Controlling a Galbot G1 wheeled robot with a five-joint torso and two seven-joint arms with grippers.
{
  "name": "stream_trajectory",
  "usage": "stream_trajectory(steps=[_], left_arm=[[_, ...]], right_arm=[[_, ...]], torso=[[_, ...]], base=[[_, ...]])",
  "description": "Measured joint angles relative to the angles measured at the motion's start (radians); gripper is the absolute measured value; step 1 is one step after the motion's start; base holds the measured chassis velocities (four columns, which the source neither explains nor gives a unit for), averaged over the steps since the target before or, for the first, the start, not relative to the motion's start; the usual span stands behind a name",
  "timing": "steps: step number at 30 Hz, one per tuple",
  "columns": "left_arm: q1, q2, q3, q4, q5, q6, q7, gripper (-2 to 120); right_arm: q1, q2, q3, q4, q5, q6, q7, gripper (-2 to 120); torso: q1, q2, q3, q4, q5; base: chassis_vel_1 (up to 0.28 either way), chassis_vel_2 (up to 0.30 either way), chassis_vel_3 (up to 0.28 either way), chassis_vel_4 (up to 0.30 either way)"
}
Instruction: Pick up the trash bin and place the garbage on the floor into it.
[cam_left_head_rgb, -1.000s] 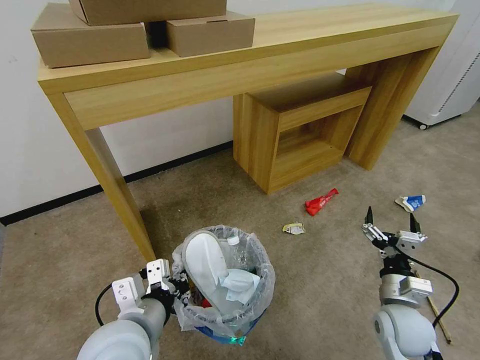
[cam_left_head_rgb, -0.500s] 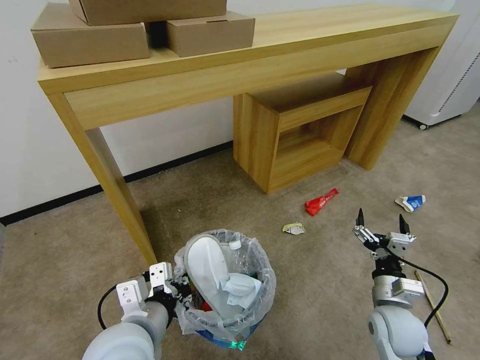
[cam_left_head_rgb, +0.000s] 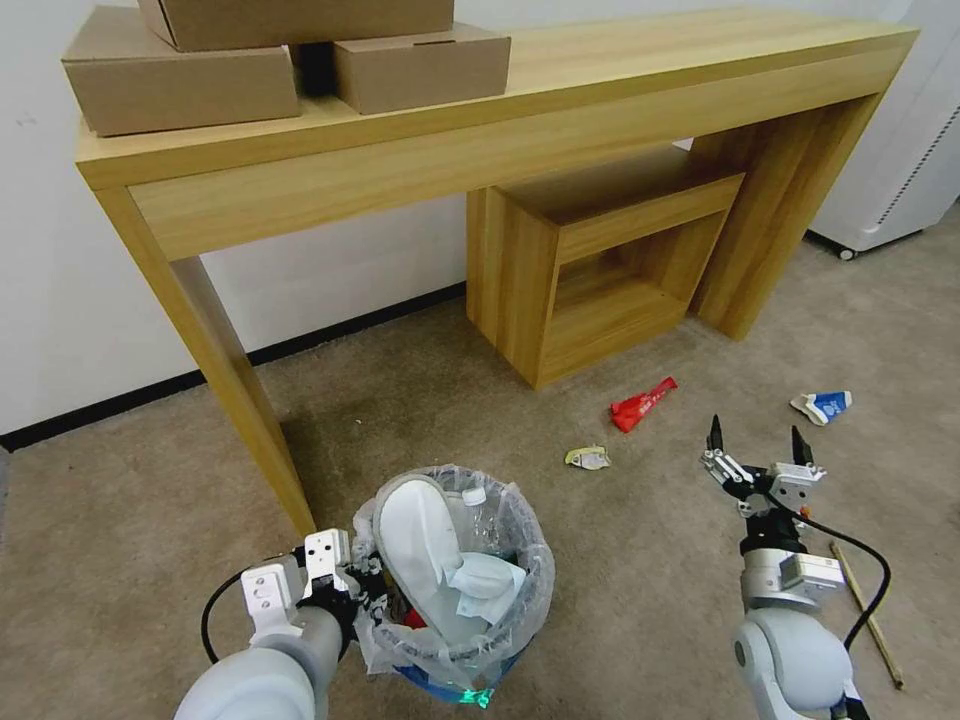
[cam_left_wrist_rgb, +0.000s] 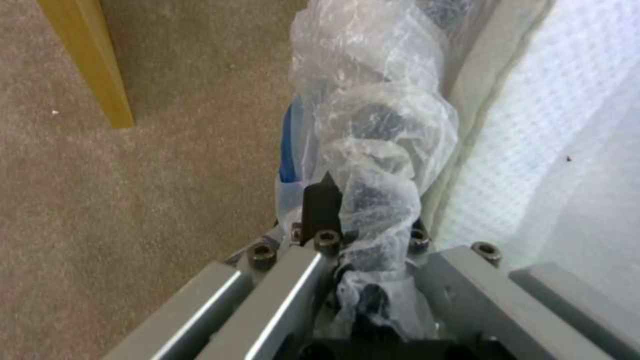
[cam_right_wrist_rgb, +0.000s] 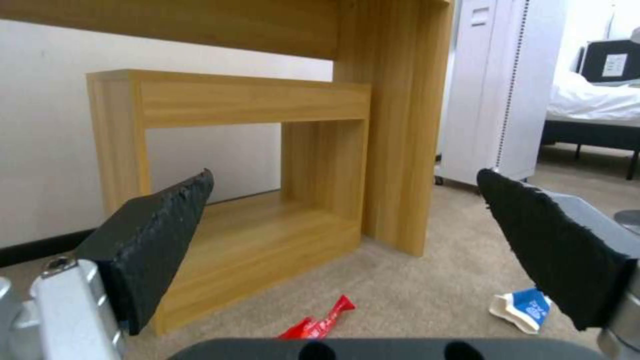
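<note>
The left end effector (cam_left_head_rgb: 352, 590) is clamping the trash bin (cam_left_head_rgb: 460, 580) rim at nine o'clock for carrying, while the right end effector (cam_left_head_rgb: 756, 447), spread open, is facing the red wrapper (cam_left_head_rgb: 642, 402) at eleven o'clock.

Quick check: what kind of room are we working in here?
Probably a bedroom or hotel-style room: a bed with white bedding stands in the background, a wooden desk stands against the wall, and the floor is beige carpet.

Grey arms, black fingers (cam_right_wrist_rgb: 150, 245), black cables
</note>
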Motion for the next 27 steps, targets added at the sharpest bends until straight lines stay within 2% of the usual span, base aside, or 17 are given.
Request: stream_trajectory(steps=[15, 27], left_arm=[[0.005, -0.018, 0.015, 0.017, 0.029, 0.002, 0.007, 0], [0.006, -0.024, 0.014, 0.022, 0.039, 0.002, 0.01, 0]], right_arm=[[0.018, -0.009, -0.022, -0.018, -0.011, 0.014, 0.002, 100], [0.041, -0.03, -0.028, -0.042, -0.019, 0.014, 0.022, 100]], torso=[[0.0, 0.0, 0.0, 0.0, 0.0], [0.0, 0.0, 0.0, 0.0, 0.0]], base=[[-0.062, 0.074, 0.068, -0.07], [-0.008, 0.006, 0.006, -0.01]])
